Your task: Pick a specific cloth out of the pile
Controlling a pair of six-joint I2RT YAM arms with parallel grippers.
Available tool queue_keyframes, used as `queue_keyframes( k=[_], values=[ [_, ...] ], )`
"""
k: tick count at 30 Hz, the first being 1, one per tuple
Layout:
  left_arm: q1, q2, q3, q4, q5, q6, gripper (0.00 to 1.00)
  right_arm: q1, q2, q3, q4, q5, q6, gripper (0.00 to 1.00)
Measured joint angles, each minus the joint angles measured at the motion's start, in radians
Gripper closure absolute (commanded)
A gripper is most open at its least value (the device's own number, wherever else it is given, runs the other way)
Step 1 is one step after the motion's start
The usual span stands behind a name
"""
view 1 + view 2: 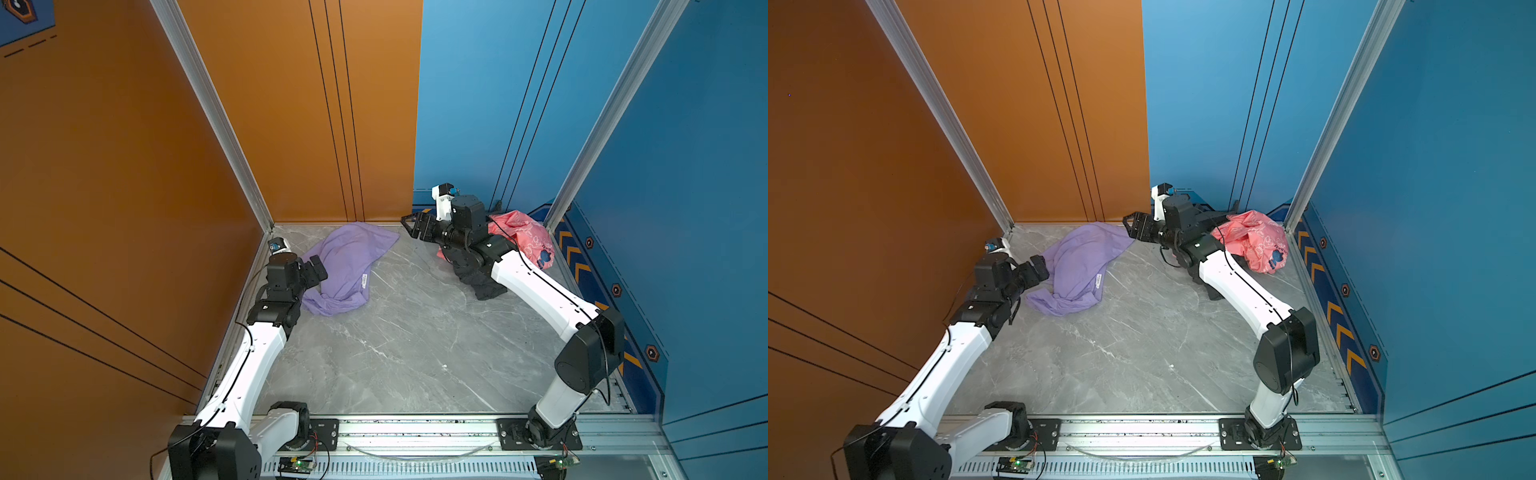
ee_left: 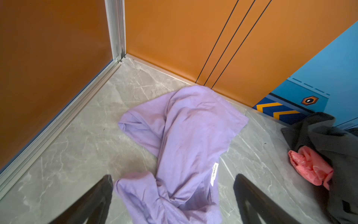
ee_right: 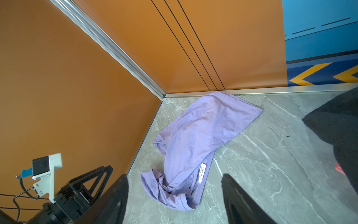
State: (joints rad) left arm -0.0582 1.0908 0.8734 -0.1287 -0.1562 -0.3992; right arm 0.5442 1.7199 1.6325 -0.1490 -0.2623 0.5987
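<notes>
The cloth (image 1: 349, 266) (image 1: 1077, 266) is a lilac garment with a small white label (image 1: 364, 281). It lies crumpled on the marble table near the back left corner, apart from the pile. My left gripper (image 1: 318, 270) (image 2: 173, 178) hangs open over its left edge, and the cloth (image 2: 184, 145) lies loose below the wide jaws. My right gripper (image 1: 405, 226) (image 3: 174, 176) is open and empty just right of the cloth's (image 3: 193, 139) far corner. The pile sits at the back right: a dark grey garment (image 1: 478, 282) (image 2: 319, 135) and a pink printed garment (image 1: 525, 239) (image 1: 1254, 241), partly hidden behind the right arm.
Orange walls (image 1: 124, 166) close the left and back left. Blue walls (image 1: 685, 166) close the back right and right. Aluminium posts (image 1: 216, 116) stand at the corners. A metal rail (image 1: 415, 432) with both arm bases runs along the front. The marble table (image 1: 395, 353) shows bare between the arms.
</notes>
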Motion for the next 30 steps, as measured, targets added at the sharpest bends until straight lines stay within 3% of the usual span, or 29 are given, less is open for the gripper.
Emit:
queue_keyframes(
  k=[4, 10, 20, 30],
  values=[
    [-0.048, 0.031, -0.010, 0.072, 0.011, 0.031, 0.02, -0.006, -0.028, -0.044, 0.000, 0.002, -0.023, 0.15],
    [-0.132, 0.013, -0.104, 0.208, -0.024, 0.172, 0.02, -0.073, -0.179, -0.195, 0.000, 0.065, -0.090, 0.03],
    [-0.036, -0.004, -0.299, 0.403, -0.134, 0.312, 0.02, -0.310, -0.534, -0.649, 0.081, 0.261, -0.223, 0.00],
    [0.032, 0.155, -0.451, 0.599, -0.143, 0.328, 0.02, -0.478, -0.744, -1.162, 0.282, 0.402, -0.335, 0.00]
  ],
)
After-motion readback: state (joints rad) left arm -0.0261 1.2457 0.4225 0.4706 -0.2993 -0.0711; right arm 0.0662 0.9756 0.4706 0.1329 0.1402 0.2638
